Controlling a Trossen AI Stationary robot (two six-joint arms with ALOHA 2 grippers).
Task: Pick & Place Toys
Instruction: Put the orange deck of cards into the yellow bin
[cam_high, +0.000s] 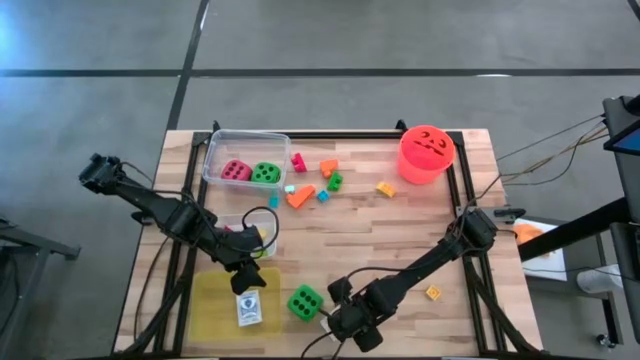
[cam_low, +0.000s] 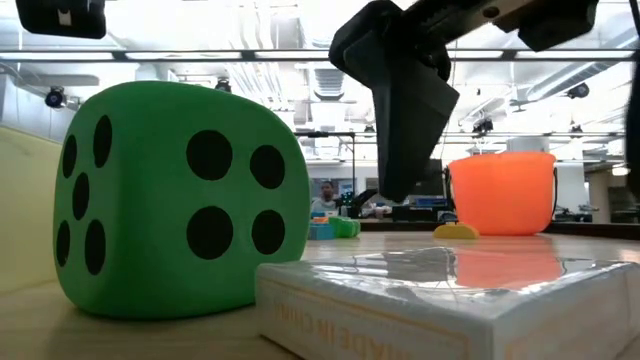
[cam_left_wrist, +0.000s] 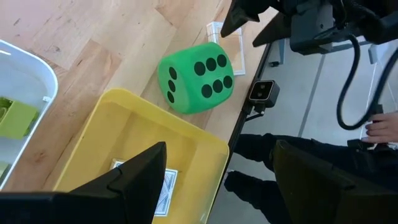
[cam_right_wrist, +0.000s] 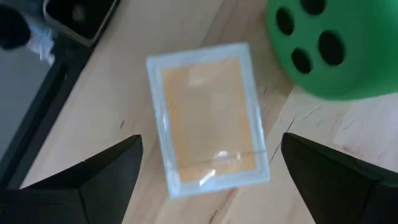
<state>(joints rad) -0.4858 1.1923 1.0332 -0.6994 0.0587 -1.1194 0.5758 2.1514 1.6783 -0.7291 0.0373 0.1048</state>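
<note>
A green die with black dots (cam_high: 305, 300) rests on the table near the front edge; it also shows in the low view (cam_low: 180, 200) and the left wrist view (cam_left_wrist: 196, 78). A clear-wrapped card box (cam_right_wrist: 208, 118) lies flat on the table beside it, close to the low camera (cam_low: 450, 300). My right gripper (cam_right_wrist: 217, 168) is open above the box, one finger on either side of it, near the front edge (cam_high: 335, 318). My left gripper (cam_high: 245, 280) is open and empty over a yellow tray (cam_left_wrist: 124, 118) that holds a flat card (cam_high: 248, 312).
A clear tub (cam_high: 215, 150) at the far left holds a pink die (cam_high: 236, 170) and a green die (cam_high: 266, 173). Several small blocks (cam_high: 318, 180) lie at the far middle. A red-orange bucket (cam_high: 427, 152) stands far right. A yellow block (cam_high: 432, 292) lies near right. A small clear tub (cam_high: 262, 222) stands behind the left gripper.
</note>
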